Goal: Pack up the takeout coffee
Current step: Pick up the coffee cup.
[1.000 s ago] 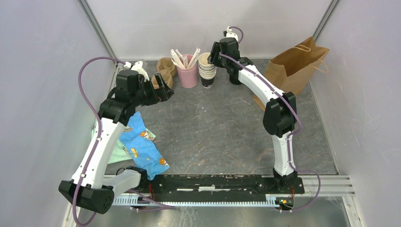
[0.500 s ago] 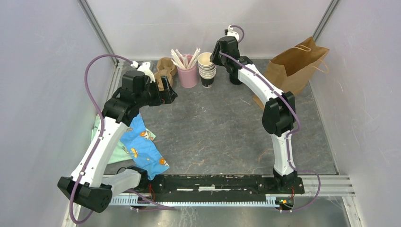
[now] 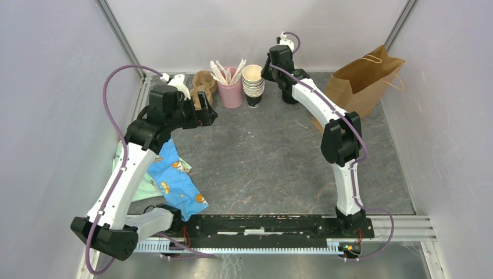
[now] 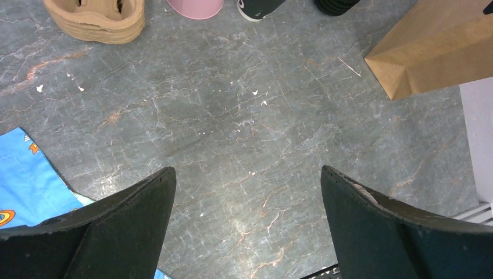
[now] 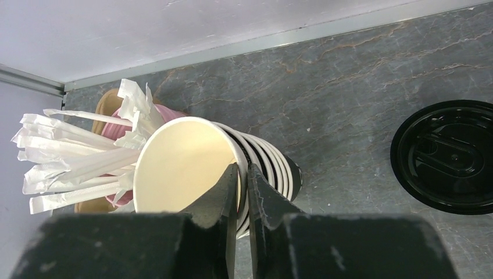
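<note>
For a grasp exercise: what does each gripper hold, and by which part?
Right gripper pinches the top cup by its rim; left gripper holds nothing.

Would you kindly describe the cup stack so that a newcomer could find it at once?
Look along the far edge of the grey table, left of the brown paper bag. Between the pink cup of wrapped straws and the black lids stands the cup stack: black walls, cream insides, nested and lidless, unlike its neighbours.

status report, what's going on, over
Left fingers open, empty. Right fingers pinching top cup rim, on stack. Straws close beside; lids other side.
</note>
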